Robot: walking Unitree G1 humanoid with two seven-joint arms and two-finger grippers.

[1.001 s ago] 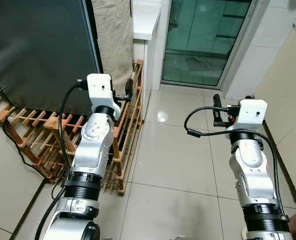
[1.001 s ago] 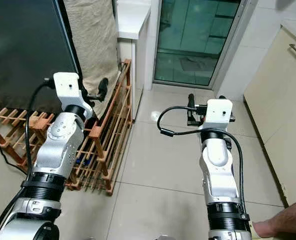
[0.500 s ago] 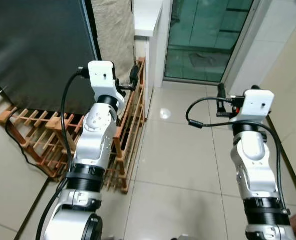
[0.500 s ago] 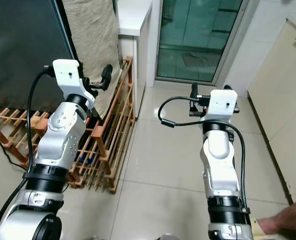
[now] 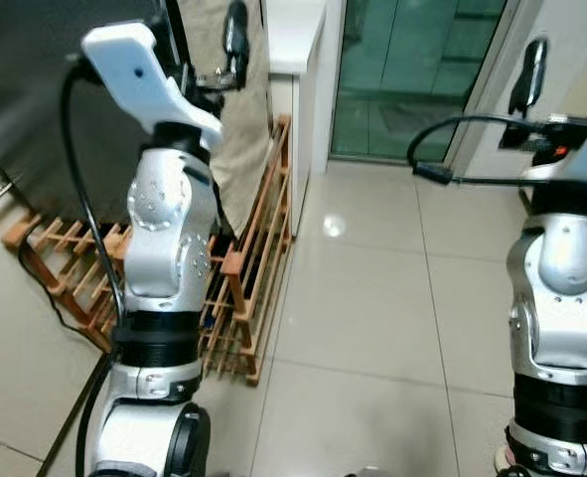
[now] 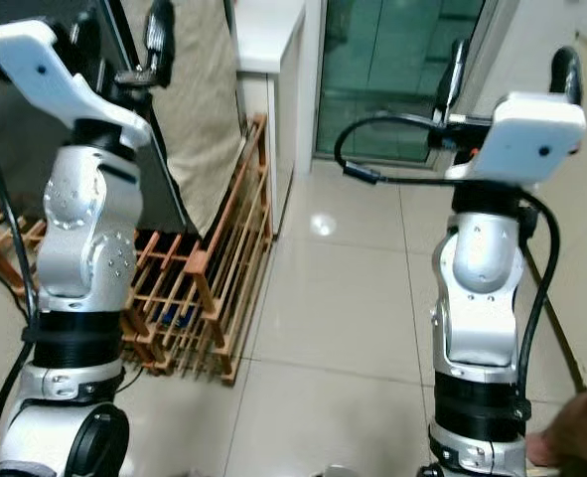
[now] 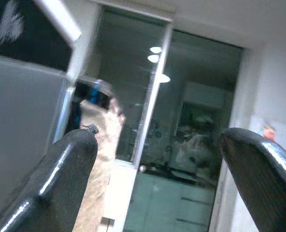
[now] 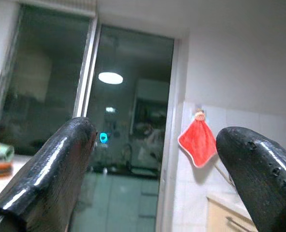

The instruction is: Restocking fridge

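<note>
Glossy beige floor tiles (image 5: 372,298) are reflecting light; a wooden rack (image 5: 248,268) is standing before a glass door (image 5: 402,79).

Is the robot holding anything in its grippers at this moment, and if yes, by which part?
Nothing is held. The left gripper and the right gripper are both raised with their fingers spread apart and nothing between them.

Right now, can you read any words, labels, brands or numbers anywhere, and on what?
No readable text anywhere.
Dark fridge: no label or brand to be made out.
Red cloth on the tiled wall: no legible print.
Glass door: reflections, no lettering.
Left gripper and right gripper: fingers open, unmarked.
</note>
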